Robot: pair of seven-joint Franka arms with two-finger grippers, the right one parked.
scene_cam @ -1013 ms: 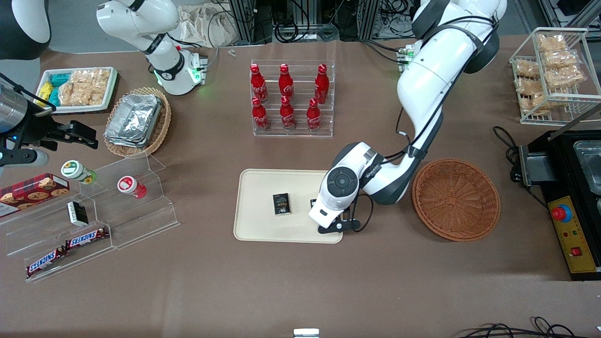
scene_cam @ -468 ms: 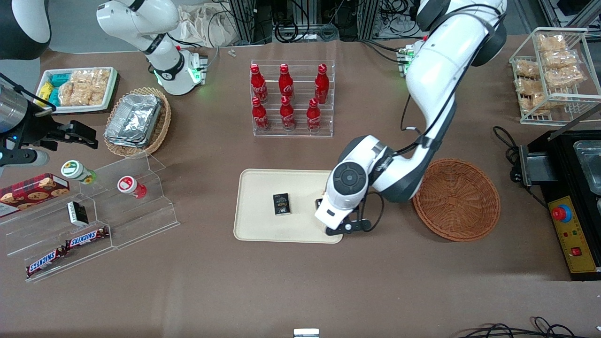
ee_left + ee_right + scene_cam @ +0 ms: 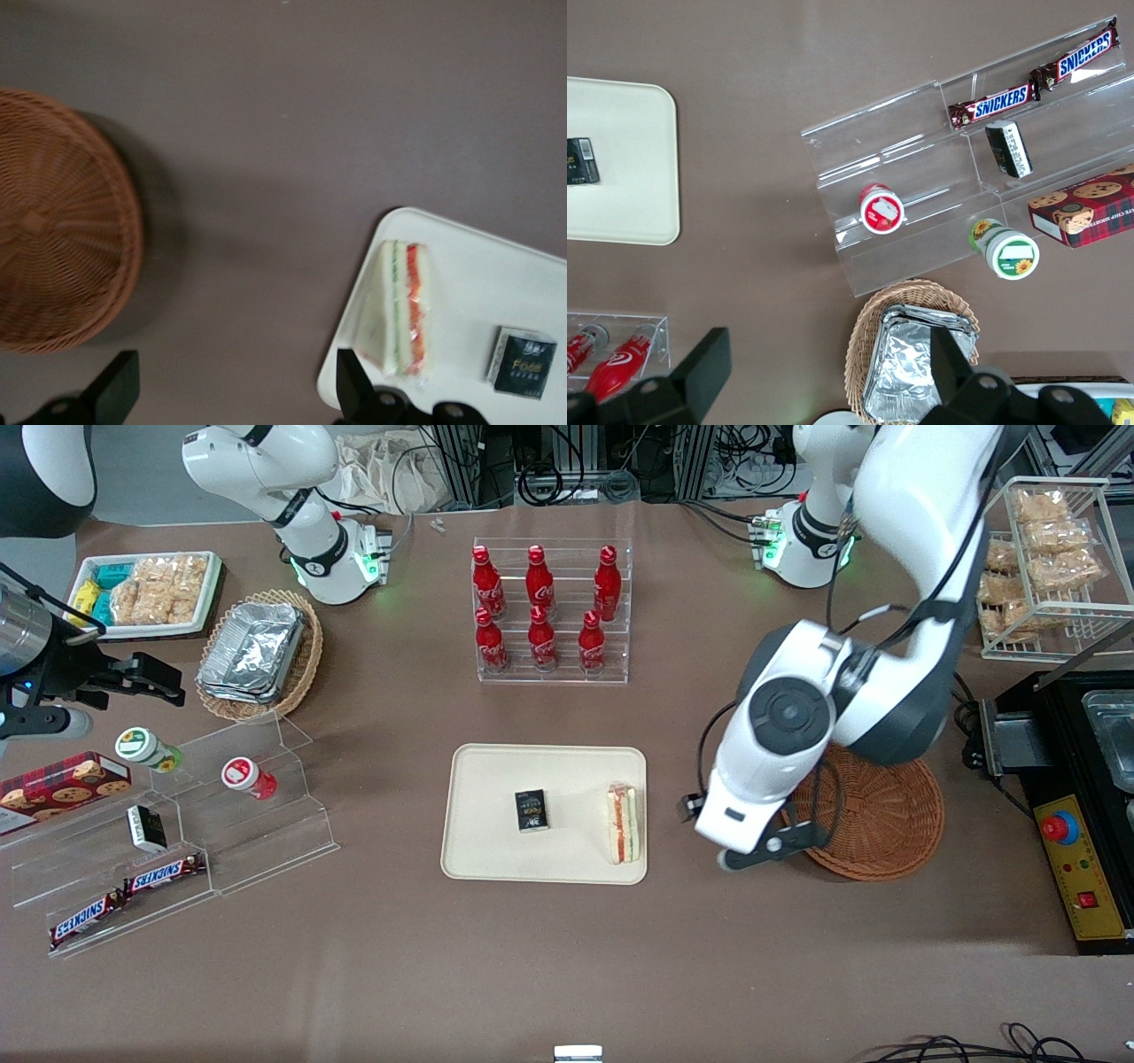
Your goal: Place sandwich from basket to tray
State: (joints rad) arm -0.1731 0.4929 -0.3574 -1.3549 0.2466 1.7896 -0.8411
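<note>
The sandwich [image 3: 623, 824] lies on the cream tray [image 3: 496, 779], along the tray's edge toward the working arm's end of the table. It also shows in the left wrist view [image 3: 403, 305] on the tray [image 3: 496, 283]. My left gripper [image 3: 766, 849] is raised above the bare table between the tray and the round reddish-brown basket [image 3: 886, 824]. In the wrist view it [image 3: 232, 390] is open and empty, its fingers wide apart. The basket [image 3: 62, 239] holds nothing, and my arm hides part of it in the front view.
A small black box [image 3: 532, 811] lies mid-tray. A rack of red bottles [image 3: 551, 611] stands farther from the front camera than the tray. An acrylic stand with snacks [image 3: 221, 824] and an oval basket of foil containers [image 3: 257, 654] lie toward the parked arm's end.
My left gripper was low over the tray's edge, hiding the sandwich. It has let go, risen and moved toward the basket, leaving the sandwich lying on the tray.
</note>
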